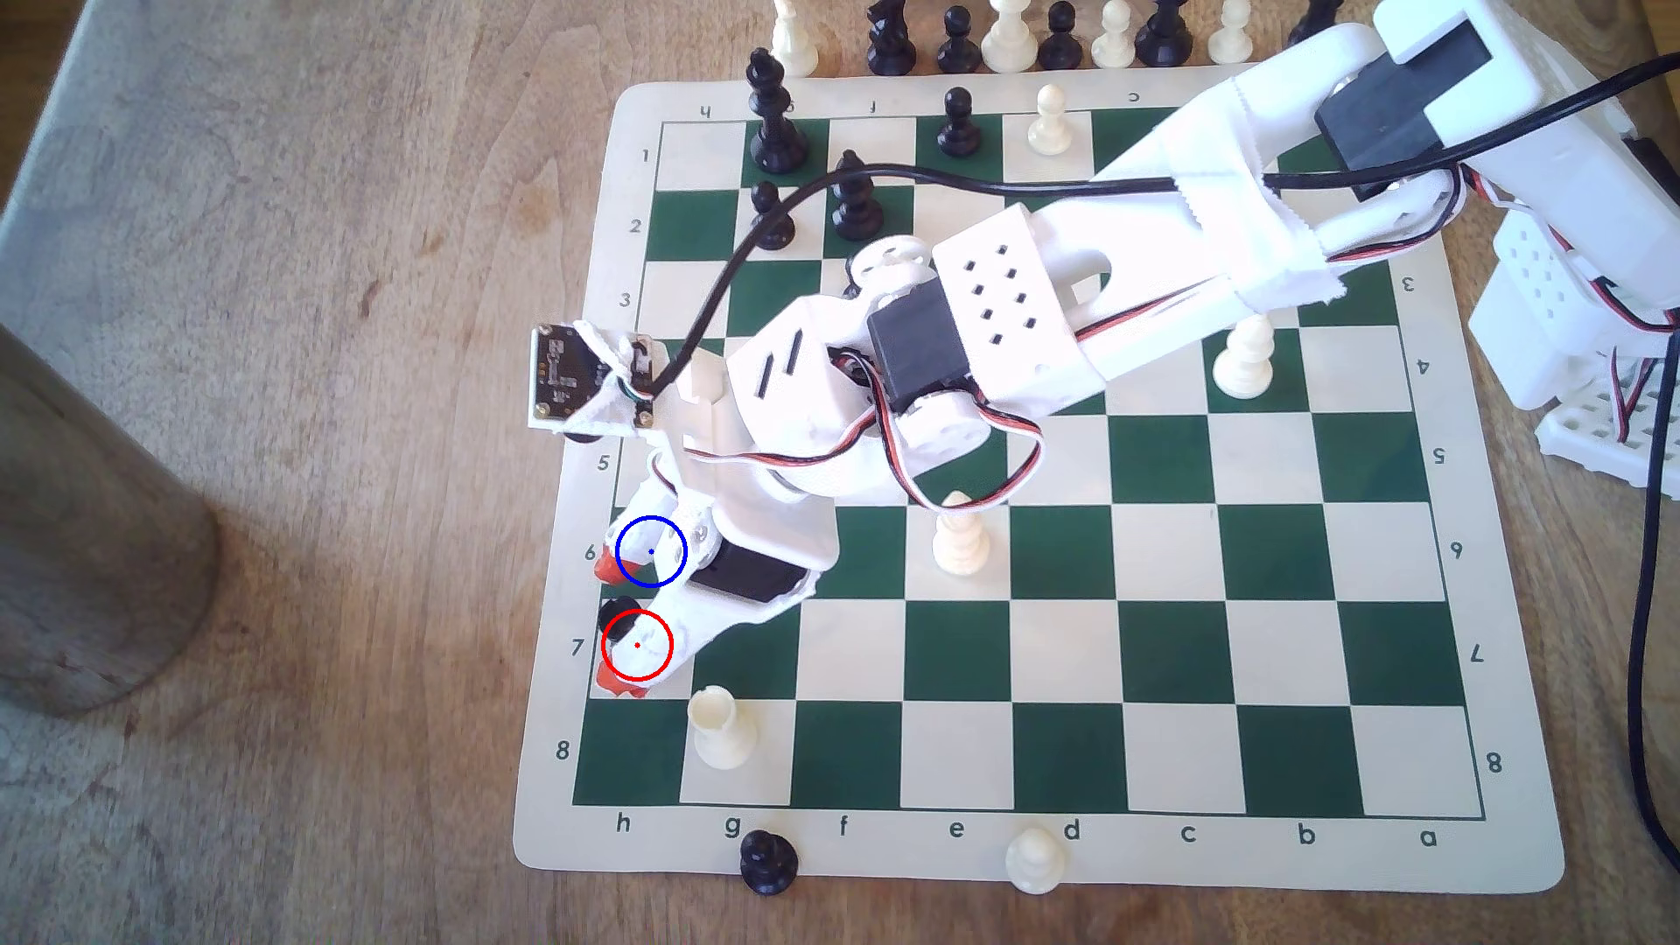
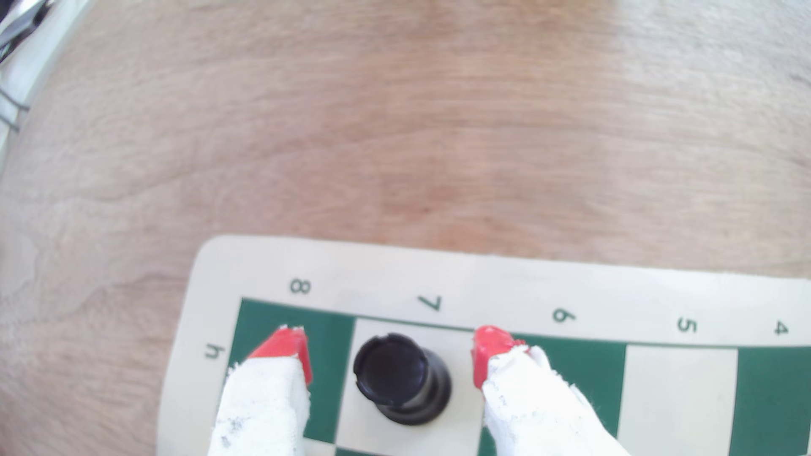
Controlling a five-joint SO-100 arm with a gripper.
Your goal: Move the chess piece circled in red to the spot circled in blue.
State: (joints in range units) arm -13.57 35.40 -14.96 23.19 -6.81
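Between the end effector [image 2: 390, 355]'s two spread fingertips [image 2: 287, 346] stands one black rook [image 2: 401, 379], untouched.

Wooden tabletop [image 1: 318, 273], brown with visible grain and swirls, a few dark marks near the exterior view's upper middle. Surface worn and paler, greyish, along the exterior view's left edge and lower left corner. Bright daylight washes over it, strongest toward the exterior view's right, white parts blown out. Blurred grey-brown cylindrical object [image 1: 82, 545] close to the camera at the exterior view's left edge, casting soft shade. Wrist view: same warm wood grain [image 2: 395, 131], pale blurred strip at one corner.
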